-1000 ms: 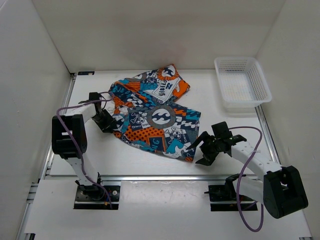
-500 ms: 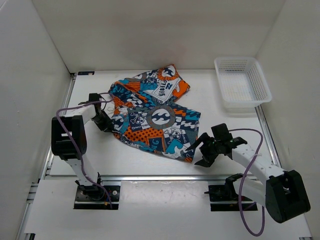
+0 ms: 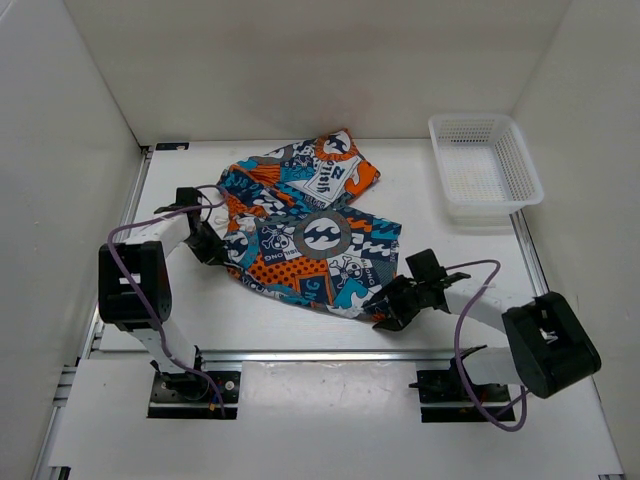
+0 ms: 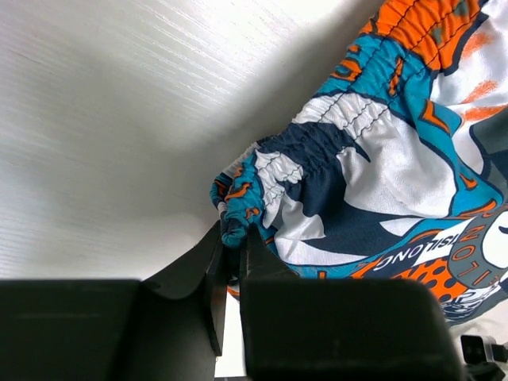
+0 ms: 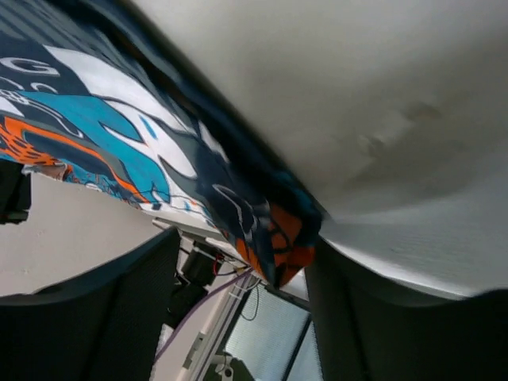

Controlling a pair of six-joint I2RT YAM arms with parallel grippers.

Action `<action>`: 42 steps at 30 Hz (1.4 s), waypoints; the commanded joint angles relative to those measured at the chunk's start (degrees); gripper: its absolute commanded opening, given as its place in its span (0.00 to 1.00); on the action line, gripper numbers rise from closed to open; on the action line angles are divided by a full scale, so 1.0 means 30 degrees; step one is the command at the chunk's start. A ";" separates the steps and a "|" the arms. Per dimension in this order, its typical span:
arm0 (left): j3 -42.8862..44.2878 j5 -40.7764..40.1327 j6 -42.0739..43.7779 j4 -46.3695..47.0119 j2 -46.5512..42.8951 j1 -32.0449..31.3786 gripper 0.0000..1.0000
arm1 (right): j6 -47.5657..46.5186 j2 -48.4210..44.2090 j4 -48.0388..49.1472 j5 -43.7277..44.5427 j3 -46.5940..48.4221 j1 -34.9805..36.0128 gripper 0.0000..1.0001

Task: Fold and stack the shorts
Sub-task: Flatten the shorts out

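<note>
While the left gripper (image 3: 212, 243) clamps down, the right gripper (image 3: 390, 303) reaches the hem.
Printed shorts (image 3: 310, 240) lie spread on the table (image 3: 430, 200), one leg trailing toward 12 o'clock. The left gripper, apart a second ago, now pinches the waistband corner at the cloth's 9 o'clock edge. The right gripper has slid in from 4 o'clock — it straddles the 5 o'clock hem corner, narrowing but not yet gripping. Once it closes, both corners look ready to lift for the first fold.
</note>
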 commanded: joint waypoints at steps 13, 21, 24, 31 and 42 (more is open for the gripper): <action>0.2754 0.1167 0.0430 -0.2192 -0.3080 -0.0088 0.10 | -0.5445 -0.0676 -0.4629 0.7625 0.6975 -0.1655 0.00; 1.1920 0.1165 0.0813 -0.7582 -0.4665 -0.1463 0.10 | -1.0894 -0.2170 -0.7592 1.0968 1.6232 -0.2565 0.00; 1.5496 0.1167 0.1192 -0.9254 -0.5132 -0.2631 0.10 | -1.2916 -0.2987 -0.8206 1.1703 1.9778 -0.2565 0.00; 2.1969 0.1546 0.0844 -1.0810 -0.6597 -0.5677 0.10 | -1.6870 -0.5830 -0.8209 1.3139 2.4439 -0.2565 0.00; 2.8510 0.5384 -0.0037 -1.0751 -0.7332 -0.6182 0.10 | -1.8810 -0.5662 -0.9847 1.4309 3.3287 -0.2391 0.00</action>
